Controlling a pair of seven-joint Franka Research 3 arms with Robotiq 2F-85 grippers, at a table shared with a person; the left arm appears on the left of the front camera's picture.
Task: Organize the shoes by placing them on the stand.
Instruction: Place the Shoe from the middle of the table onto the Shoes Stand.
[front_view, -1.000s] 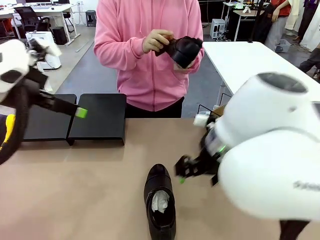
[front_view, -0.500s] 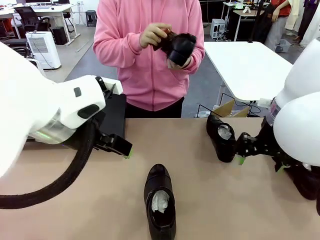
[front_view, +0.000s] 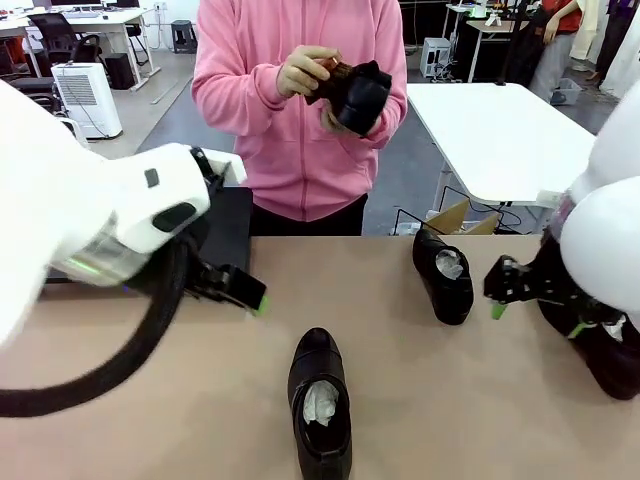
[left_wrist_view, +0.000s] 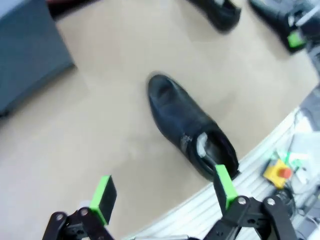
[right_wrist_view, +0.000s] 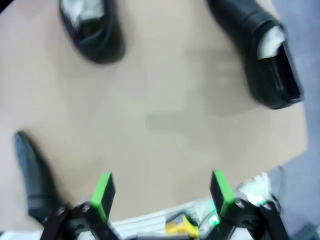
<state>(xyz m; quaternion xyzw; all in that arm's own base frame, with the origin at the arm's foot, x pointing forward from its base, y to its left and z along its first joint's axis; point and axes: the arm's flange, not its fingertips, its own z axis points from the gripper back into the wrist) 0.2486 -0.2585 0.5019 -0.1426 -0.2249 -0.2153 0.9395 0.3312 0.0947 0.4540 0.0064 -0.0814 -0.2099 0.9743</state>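
With left claw (left_wrist_view: 164, 189) and right claw (right_wrist_view: 159, 192) both released, straddle the shoe (front_view: 320, 400) at 6 o'clock squarely across its midsection before clenching, then carry to the stand (front_view: 232, 215) at 10 o'clock.

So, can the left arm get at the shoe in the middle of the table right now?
Probably yes: the left gripper is open over the table, and the middle shoe lies alone just ahead of it, with nothing between them.

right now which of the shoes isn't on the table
The shoe held in the person's hands, up at the chest. The centre shoe, right shoe and far-right shoe lie on the tan table.
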